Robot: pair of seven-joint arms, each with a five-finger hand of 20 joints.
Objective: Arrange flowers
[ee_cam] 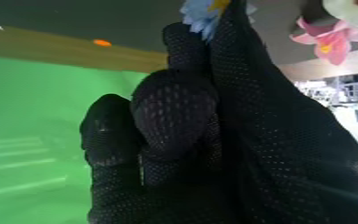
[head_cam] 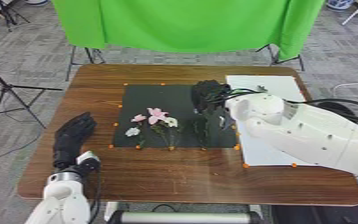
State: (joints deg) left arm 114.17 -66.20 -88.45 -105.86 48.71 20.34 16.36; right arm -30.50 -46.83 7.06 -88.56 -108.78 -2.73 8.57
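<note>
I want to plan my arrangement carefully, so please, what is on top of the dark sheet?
On the dark sheet lie pink flowers and white flowers, with green stems. The right hand hides part of it; what is under there cannot be seen.

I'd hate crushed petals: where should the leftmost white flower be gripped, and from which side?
Probably pinch the white flower by its thin stem, below the bloom, from above and the left: the stem points toward the robot, with other flowers ahead or right.

Pink and white flowers (head_cam: 157,115), black sheet (head_cam: 158,94) — right hand (head_cam: 209,93) over it
</note>
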